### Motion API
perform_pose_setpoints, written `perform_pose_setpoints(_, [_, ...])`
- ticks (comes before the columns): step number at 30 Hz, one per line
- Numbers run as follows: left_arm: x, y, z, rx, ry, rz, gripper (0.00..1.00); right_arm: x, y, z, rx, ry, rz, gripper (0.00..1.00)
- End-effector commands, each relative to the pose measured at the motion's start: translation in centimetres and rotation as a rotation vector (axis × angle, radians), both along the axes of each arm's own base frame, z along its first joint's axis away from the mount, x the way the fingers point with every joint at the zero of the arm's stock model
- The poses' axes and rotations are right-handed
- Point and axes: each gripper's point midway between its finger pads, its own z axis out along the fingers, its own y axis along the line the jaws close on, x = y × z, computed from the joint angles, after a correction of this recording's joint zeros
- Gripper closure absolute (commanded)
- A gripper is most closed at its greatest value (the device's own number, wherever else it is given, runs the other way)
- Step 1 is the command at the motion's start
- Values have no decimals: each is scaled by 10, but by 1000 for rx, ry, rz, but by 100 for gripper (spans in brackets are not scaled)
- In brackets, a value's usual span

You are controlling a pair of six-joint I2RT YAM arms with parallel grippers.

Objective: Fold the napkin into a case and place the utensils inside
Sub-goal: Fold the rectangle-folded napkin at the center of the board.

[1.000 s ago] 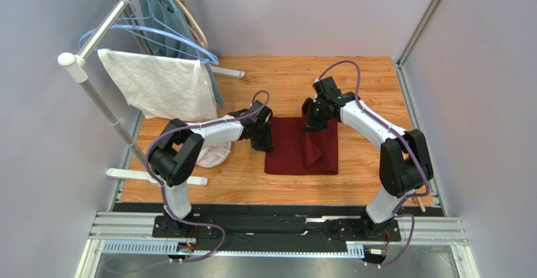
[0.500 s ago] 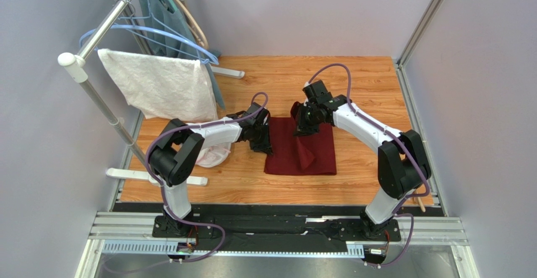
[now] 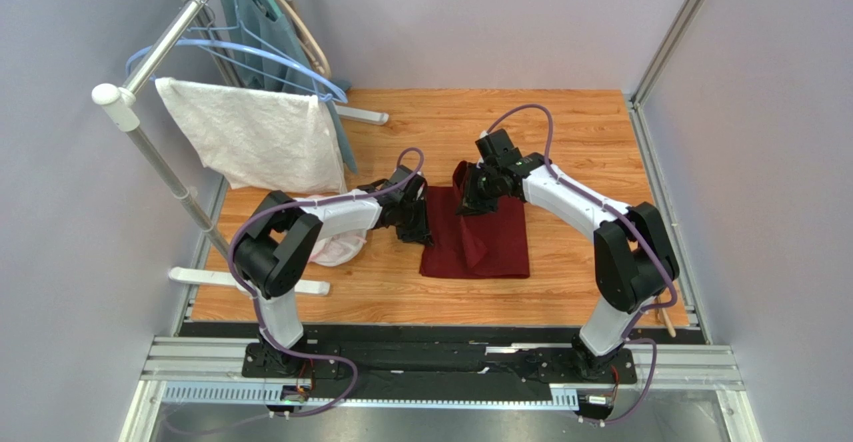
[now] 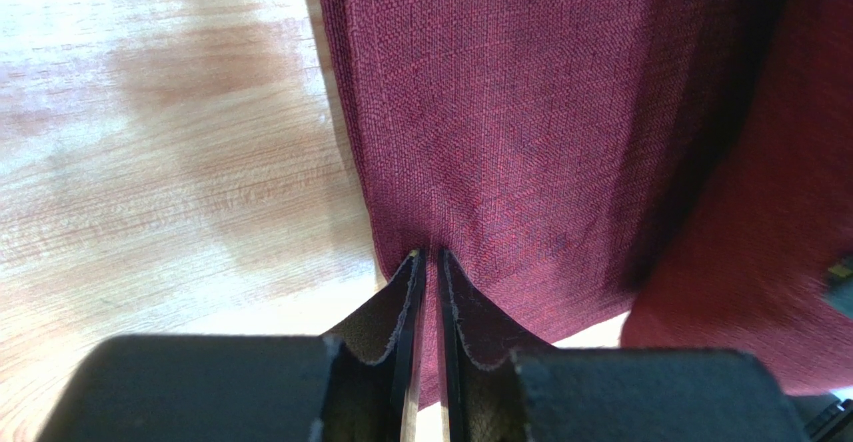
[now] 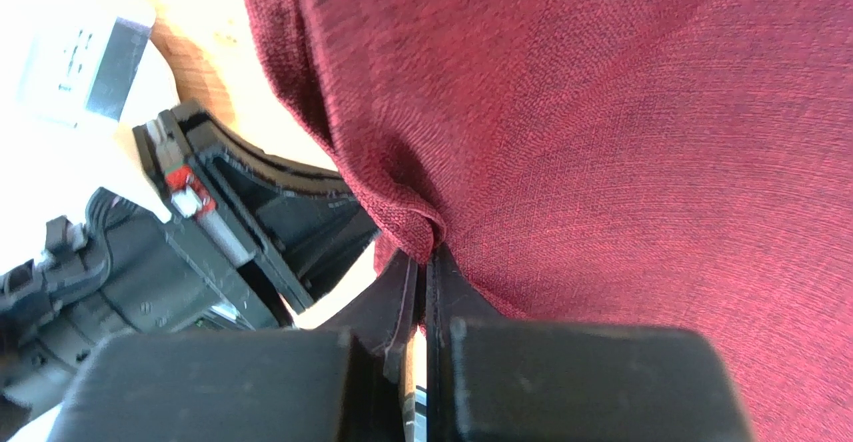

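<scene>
Plain grey walls (image 3: 481,22) around a wooden tabletop (image 3: 591,142), white towel rack (image 3: 112,99) at far left.

Bare tabletop (image 3: 586,147) right of the napkin (image 3: 498,247) — towel rack (image 3: 168,34) close at left.

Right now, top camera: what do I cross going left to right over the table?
white towel → left gripper, pinching the napkin's left edge → napkin → right arm's elbow. Right gripper left out: it sits over the napkin, holding a raised fold.
</scene>
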Motion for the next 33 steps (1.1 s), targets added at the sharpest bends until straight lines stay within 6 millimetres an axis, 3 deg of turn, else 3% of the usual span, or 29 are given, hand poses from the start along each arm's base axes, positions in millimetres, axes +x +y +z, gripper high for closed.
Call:
perform_pose_setpoints(1, [-10,7,-2,15,11,3,83,12,20,5,65,-9,-30,100])
perform_pose_setpoints(31, [-15,11,1,4,-8,10,83,20,34,-41,61,90,-56,100])
perform_pose_setpoints(33, [-16,13,6,4,-21,14,81,23,41,-38,87,73,-25,88])
